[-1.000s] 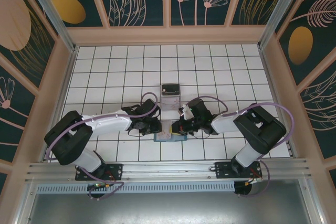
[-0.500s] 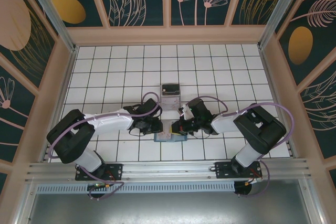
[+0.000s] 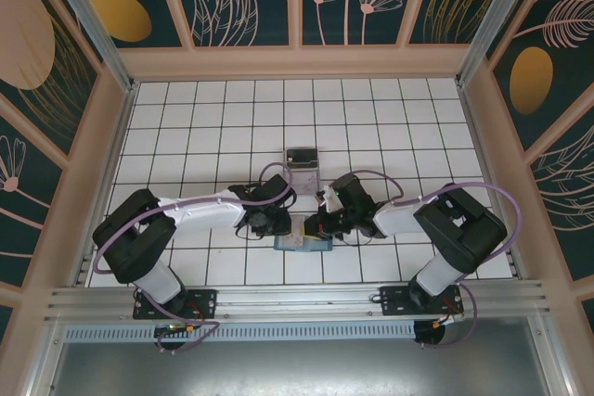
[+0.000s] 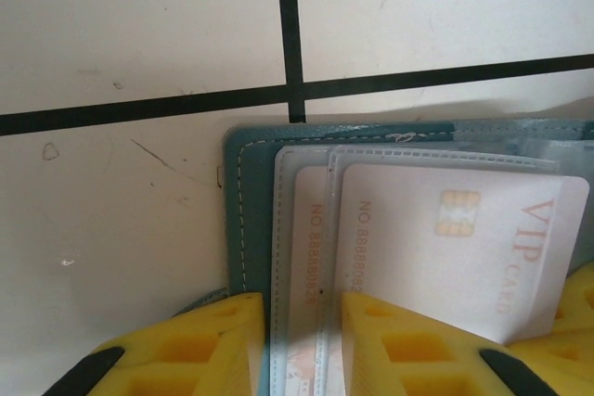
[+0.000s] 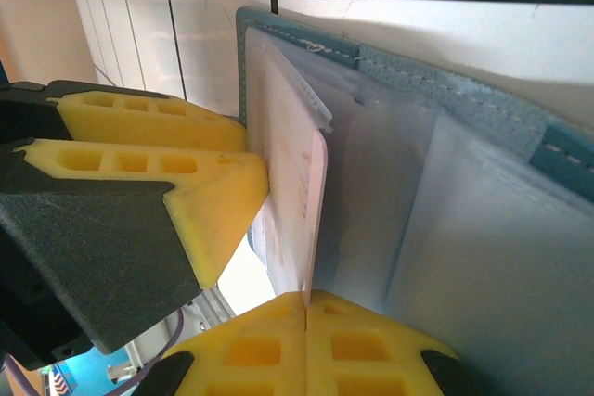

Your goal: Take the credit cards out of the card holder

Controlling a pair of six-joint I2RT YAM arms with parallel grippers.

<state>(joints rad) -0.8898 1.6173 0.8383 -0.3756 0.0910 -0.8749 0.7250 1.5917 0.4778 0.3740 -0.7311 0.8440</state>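
— White-tiled counter (image 3: 186, 118). Left arm (image 3: 195, 212) and right arm (image 3: 408, 218) meet low at centre frame. Agree?
— Yes. Clear box (image 3: 301, 166) sits just above them, apart from both. Card holder (image 3: 299, 242)?
— Teal, lying open and flat on the counter between the two wrists, lower centre of the top view. In the left wrist view its stitched edge runs down mid-frame.
— Cards?
— Pale card (image 4: 445, 248) with a chip and "VIP CARD" print, sticking out of its clear slot toward the right of that frame. Second card (image 4: 306, 257) just left of it, tucked in a sleeve, number line showing.
— Left hand (image 4: 299, 303)?
— Released. Yellow fingers parted at the bottom edge, one over the holder's teal border, one over the pale card, second card in the gap. Not pinching.
— Right hand (image 5: 304, 301)?
— Clenched, bottom centre of its own view. Pads are together and the pale card's lower edge runs into the seam. Grasping that card.
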